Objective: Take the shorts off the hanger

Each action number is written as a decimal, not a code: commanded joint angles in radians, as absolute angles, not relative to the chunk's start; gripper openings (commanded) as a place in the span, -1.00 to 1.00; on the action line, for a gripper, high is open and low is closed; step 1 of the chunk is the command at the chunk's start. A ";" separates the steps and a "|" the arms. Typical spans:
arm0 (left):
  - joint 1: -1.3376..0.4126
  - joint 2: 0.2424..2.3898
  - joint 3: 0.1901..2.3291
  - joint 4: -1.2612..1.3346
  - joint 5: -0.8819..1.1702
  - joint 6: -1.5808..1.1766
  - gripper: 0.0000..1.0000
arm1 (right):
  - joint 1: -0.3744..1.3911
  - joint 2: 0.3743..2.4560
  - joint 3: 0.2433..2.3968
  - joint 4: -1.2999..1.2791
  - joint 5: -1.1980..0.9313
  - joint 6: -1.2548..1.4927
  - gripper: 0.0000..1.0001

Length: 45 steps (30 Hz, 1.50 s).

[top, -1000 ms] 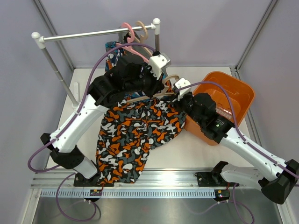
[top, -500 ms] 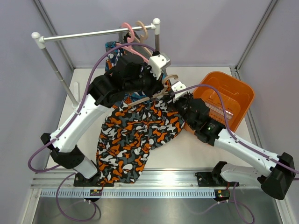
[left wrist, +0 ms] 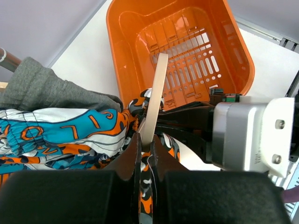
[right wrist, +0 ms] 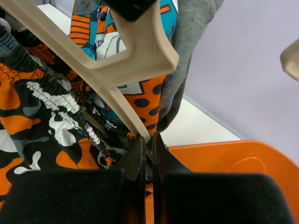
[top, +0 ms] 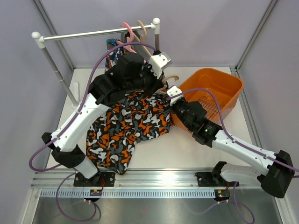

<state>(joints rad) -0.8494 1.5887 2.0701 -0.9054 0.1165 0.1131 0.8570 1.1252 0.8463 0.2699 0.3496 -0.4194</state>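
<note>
Overhead and both wrist views, one paragraph of the job in hand. My left hand [left wrist: 145, 143] is pinched narrow on the pale arm of the hanger [left wrist: 154, 91], holding it off the rack rail [top: 93, 33] and above the surface [top: 189, 149]. The change is on the other side: a second ago my right hand [right wrist: 147, 142] stood open beside the orange basket [top: 236, 91]; it has since swung in toward the hanger and snapped narrow on the lower end of the hanger's thin bar, just where the gathered waistband of the camouflage shorts [top: 126, 130] bunches. I cannot tell whether cloth is caught in that pinch as well. The camouflage shorts have slid leftward, hanging from the hanger and trailing down onto the surface, and the basket has shifted too. The blue-orange patterned shorts [left wrist: 56, 133] and the grey shorts [left wrist: 46, 88] hang just behind. I judge this the start of the stripping step: with both hands now fixed, the waistband can be worked off the bar.
</note>
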 commanded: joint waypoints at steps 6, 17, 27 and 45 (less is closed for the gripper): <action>-0.873 1.536 2.100 -0.825 0.181 0.060 -1.00 | 0.841 1.048 0.838 0.199 0.405 -0.333 -1.00; -0.874 1.463 2.075 -0.862 0.199 0.089 -1.00 | 0.841 0.900 0.994 -0.083 0.351 -0.333 -1.00; -0.884 1.511 2.072 -0.989 0.143 0.238 -0.68 | 0.841 0.904 1.155 -0.242 0.304 -0.351 -1.00; -0.884 1.531 2.059 -0.925 0.134 0.374 0.51 | 0.841 0.894 1.253 -0.380 0.249 -0.362 -1.00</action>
<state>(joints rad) -0.8818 1.5402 2.0220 -0.9783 0.1314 0.3260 0.8486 0.9218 1.1763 -0.3958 0.2695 -0.3744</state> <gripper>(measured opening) 0.728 0.033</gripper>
